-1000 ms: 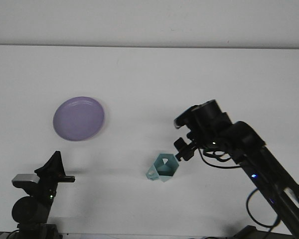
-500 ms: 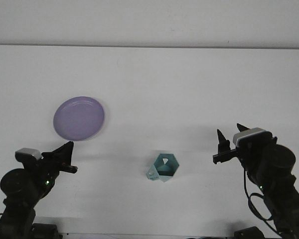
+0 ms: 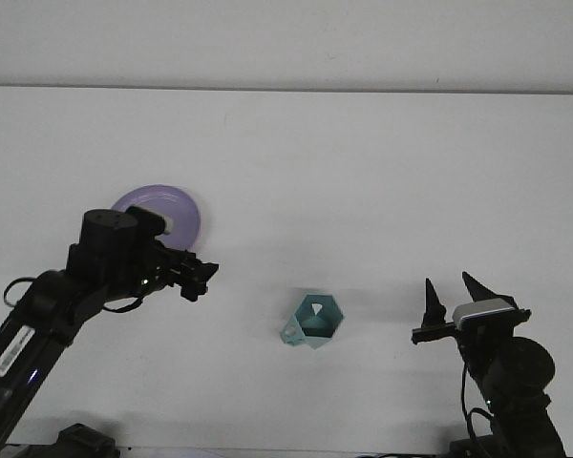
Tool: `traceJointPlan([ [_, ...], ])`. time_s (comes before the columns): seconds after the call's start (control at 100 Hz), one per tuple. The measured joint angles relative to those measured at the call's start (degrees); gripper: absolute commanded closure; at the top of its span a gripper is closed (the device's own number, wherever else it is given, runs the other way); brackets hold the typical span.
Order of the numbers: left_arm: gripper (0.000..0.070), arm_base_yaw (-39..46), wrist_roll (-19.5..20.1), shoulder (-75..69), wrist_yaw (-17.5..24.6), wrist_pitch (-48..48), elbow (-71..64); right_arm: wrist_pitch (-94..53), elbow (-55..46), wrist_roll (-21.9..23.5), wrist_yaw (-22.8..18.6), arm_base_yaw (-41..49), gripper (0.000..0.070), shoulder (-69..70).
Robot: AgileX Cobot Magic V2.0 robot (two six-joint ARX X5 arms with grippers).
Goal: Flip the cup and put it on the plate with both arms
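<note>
Two black arms reach over a white worktop [image 3: 363,162], one from each near corner. Between them, closer to the near edge than to the far one and a little right of the middle, is a pale teal cup [image 3: 314,322]. It stands upright with its faceted, roughly hexagonal mouth turned up toward the camera, so the darker inside shows with a small light patch at the bottom. A small handle sticks out at its lower left. Nothing touches the cup; bare worktop surrounds it on every side.

A lilac plate [image 3: 186,212] sits flat on the left half of the worktop, well apart from the cup. The left arm crosses in front of it and hides its lower left part, so only the upper and right portions of the rim show.

The left gripper [image 3: 199,277] points rightward, toward the cup, and stops short of it with a clear gap of worktop between them. Its fingers form a dark cluster seen nearly end on, and whether they are spread or closed cannot be told from this view. It holds nothing that can be seen.

The right gripper [image 3: 452,297] stands near the near right corner, to the right of the cup and apart from it. Its two pointed fingers [image 3: 430,301] rise upward with open space between them, spread wide and empty.
</note>
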Motion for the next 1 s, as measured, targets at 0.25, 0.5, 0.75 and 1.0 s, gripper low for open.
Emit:
traceJointPlan([
  [0.25,0.0190,-8.72,2.73,16.33,0.02,-12.79,14.51,0.24,0.00,0.31,0.02,0.00,0.0286,-0.13],
  [0.5,0.0190,-16.02,3.15,28.17,0.04,-14.45,19.67,0.28,0.00,1.11,0.02,0.00,0.0286,-0.13],
  [0.75,0.0190,-20.55,2.45,37.35,0.04,-13.42,24.20,0.33,0.00,1.42,0.02,0.00,0.0286,-0.13],
  [1.0,0.0191,-22.91,2.23,43.89,0.04,-11.41,25.79,0.35,0.00,1.60,0.02,0.00,0.0286,-0.13],
])
